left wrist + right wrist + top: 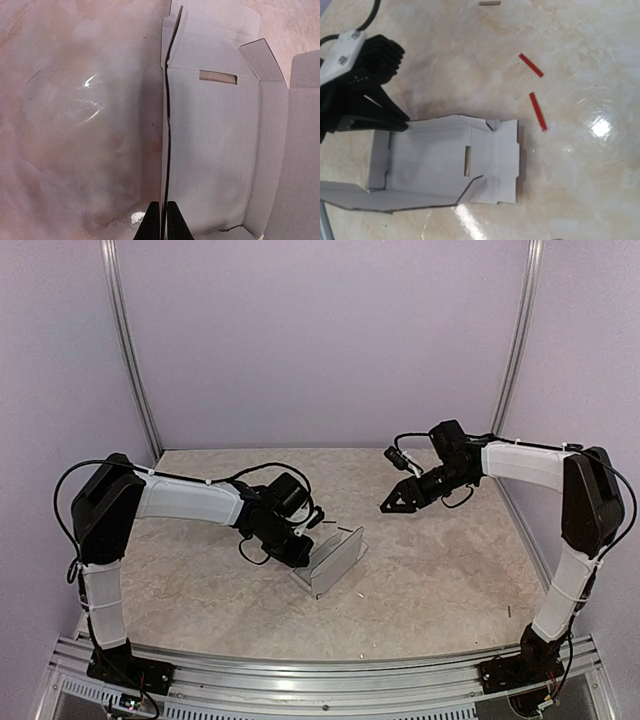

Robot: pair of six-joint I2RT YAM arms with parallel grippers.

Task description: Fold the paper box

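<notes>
Mid-bench, a little left of centre: the paper box (335, 558) sat as a half-raised tray. Its floor panel lay flat on the bench (450, 580), the long walls were partly up and the end flaps hung loose.

Left hand (303, 554) was pressed together on the top edge of the wall nearest its own arm, close to one end. Thin card was pinched edge-on between the fingertips (172, 225). Right hand (392, 503) hung just right of the middle of the bench, well apart from the box. Its jaws looked parted, with nothing in them.

Risks noted:
- The bite was narrow and sat at one end of a long wall. The wrist view showed that edge slightly wavy, so a pull or twist could bow it and crease the card off its score line.
- Nothing pinned the floor panel, and the bench looked glossy. A push on the wall would likely slide or tip the whole box rather than fold it.
- Card could slip from the pinch if the hand lifted.
- A skewed wall would put the corner flaps out of line with the small slot (217, 76).
- Two red strips (531, 65) lay beyond one end of the box, apart from it. They posed trouble only if the box got dragged over them.
</notes>
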